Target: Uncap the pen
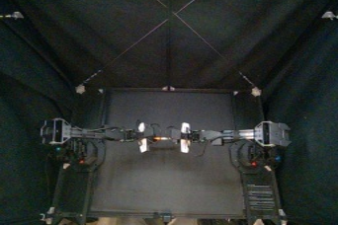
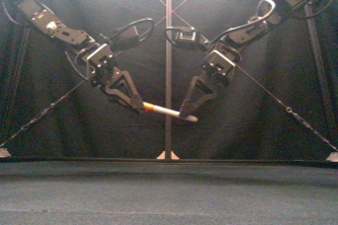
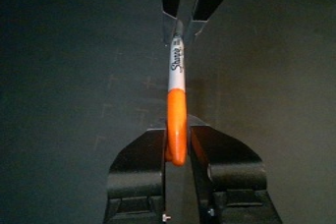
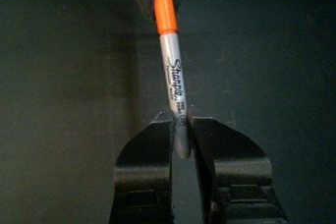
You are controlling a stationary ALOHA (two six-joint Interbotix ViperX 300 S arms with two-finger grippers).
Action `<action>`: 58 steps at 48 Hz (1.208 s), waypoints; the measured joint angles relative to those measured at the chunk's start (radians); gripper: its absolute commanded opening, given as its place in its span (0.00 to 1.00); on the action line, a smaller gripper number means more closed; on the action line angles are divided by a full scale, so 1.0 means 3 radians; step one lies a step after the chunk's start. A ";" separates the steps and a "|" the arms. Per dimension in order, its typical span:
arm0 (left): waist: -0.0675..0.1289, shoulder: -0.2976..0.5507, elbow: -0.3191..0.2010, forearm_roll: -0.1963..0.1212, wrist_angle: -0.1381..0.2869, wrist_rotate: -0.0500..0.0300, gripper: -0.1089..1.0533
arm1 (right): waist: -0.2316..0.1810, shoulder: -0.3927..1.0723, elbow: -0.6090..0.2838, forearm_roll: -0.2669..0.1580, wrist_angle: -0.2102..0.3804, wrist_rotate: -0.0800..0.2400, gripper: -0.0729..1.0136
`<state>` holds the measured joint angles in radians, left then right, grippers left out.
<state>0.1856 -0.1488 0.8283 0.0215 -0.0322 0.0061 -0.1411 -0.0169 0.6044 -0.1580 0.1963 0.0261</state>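
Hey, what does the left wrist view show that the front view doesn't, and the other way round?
Only the left wrist view: black lettering along the pen, and the left gripper with its jaws shut on the pen's orange end. Only the front view: the pen hanging clear above the table, sloping down toward the right gripper. Both: one pen held between the two grippers, not pulled apart.

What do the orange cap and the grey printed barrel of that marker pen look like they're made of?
The orange cap looks like smooth moulded plastic: even colour, a soft sheen. The grey barrel is probably plastic too, with a satin, faintly metallic finish under black printed lettering; whether that is a wrap or label cannot be told.
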 measured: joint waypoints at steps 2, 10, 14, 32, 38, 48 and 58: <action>0.0000 -0.0015 0.0020 -0.0005 -0.0005 0.0000 0.39 | -0.0005 0.0000 0.0010 0.0000 0.0015 0.0000 0.46; -0.0010 -0.0097 0.0092 -0.0015 0.0000 0.0000 0.39 | 0.0005 -0.0026 0.0041 0.0005 0.0020 0.0000 0.46; -0.0010 -0.0153 0.0138 -0.0036 0.0000 0.0000 0.39 | 0.0005 -0.0056 0.0046 0.0010 0.0020 0.0005 0.46; -0.0020 -0.0383 0.0271 -0.0107 -0.0005 0.0000 0.39 | -0.0031 -0.0235 0.0128 0.0031 0.0020 0.0005 0.46; -0.0026 -0.0414 0.0297 -0.0123 -0.0005 0.0000 0.39 | -0.0036 -0.0271 0.0148 0.0031 0.0010 0.0005 0.46; -0.0051 -0.0440 0.0297 -0.0128 0.0026 0.0000 0.39 | -0.0036 -0.0312 0.0174 0.0036 0.0010 0.0005 0.46; -0.0046 -0.0455 0.0302 -0.0128 0.0031 0.0000 0.38 | -0.0041 -0.0322 0.0184 0.0036 0.0010 0.0005 0.46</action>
<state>0.1718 -0.2853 0.9189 -0.0169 -0.0230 0.0061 -0.1534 -0.1135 0.6596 -0.1473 0.1994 0.0276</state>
